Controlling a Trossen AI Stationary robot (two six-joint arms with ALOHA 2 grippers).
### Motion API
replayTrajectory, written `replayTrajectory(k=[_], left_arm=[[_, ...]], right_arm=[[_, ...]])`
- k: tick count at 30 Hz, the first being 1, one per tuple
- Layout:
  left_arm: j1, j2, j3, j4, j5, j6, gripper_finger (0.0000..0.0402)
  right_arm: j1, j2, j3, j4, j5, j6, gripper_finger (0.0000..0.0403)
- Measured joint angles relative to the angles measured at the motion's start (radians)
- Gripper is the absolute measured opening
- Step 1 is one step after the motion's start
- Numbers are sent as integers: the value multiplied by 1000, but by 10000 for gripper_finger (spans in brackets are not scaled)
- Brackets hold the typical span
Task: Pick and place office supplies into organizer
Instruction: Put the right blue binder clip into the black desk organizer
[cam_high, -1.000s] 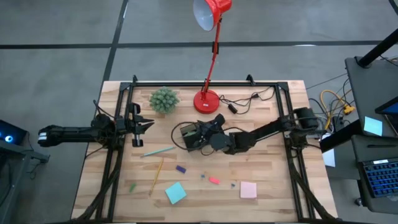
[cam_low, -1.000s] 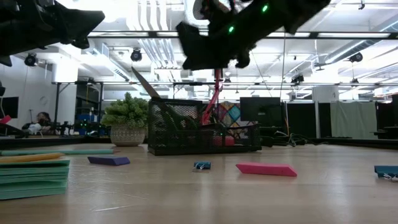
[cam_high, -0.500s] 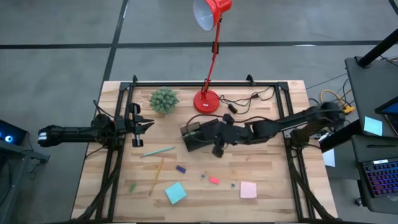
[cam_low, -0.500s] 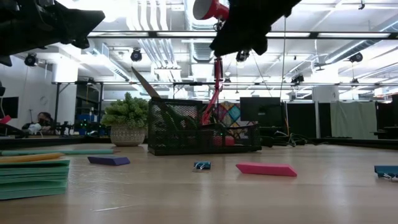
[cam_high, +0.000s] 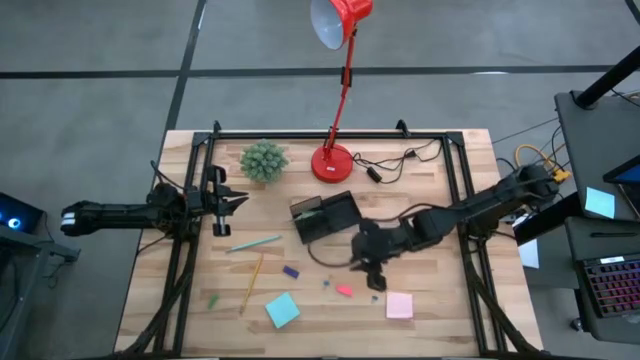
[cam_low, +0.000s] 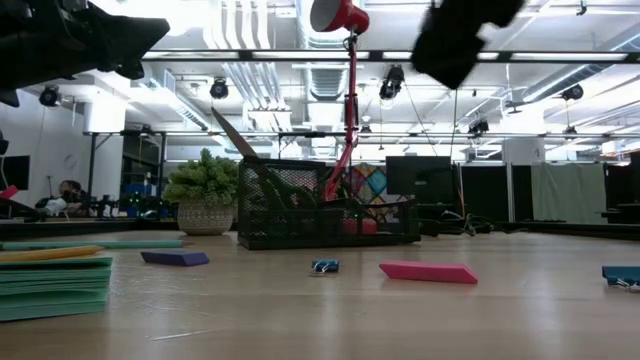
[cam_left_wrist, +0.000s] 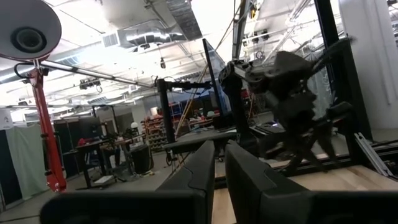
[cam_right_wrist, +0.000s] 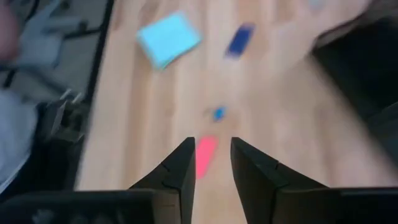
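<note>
The black mesh organizer (cam_high: 325, 215) (cam_low: 325, 215) stands mid-table. My right gripper (cam_high: 372, 268) (cam_right_wrist: 211, 165) hovers near of it, open and slanting down over the red eraser (cam_high: 344, 291) (cam_right_wrist: 204, 152), touching nothing. Around it lie a purple eraser (cam_high: 291, 271), a blue pad (cam_high: 282, 310), a pink pad (cam_high: 399, 305), a yellow pencil (cam_high: 251, 281) and a pale green pen (cam_high: 253, 242), all flat on the wood. My left gripper (cam_high: 236, 201) (cam_left_wrist: 219, 168) waits shut at the table's left side, raised and touching nothing.
A red desk lamp (cam_high: 333, 160) and a small green plant (cam_high: 264, 160) stand at the far side behind the organizer, with a black cable (cam_high: 395, 160) beside the lamp. Two small blue clips (cam_high: 325, 283) (cam_high: 375, 297) lie near the red eraser.
My right gripper has left the spot over the organizer and swung toward the table's near edge and somewhat to the right, keeping its height and tipping to point down at the table. No object has moved.
</note>
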Motion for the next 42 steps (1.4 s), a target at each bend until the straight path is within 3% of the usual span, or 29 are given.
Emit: replayTrajectory(k=[5,14,21,29,42], left_arm=[[0,9,0,1,0,0,22],[0,12,0,1,0,0,22],[0,9,0,1,-1,0,22],[0,6,0,2,-2,0,22],[0,5,0,3,-3,1,22]], right_arm=[[75,0,0,-61,-39,16,88],[173,23,-3,-85,-32,-128,103],[183,133,-3,-89,-31,-219,119],[183,256,-3,-94,-115,-301,117],[183,288,-3,-120,-103,-542,113]])
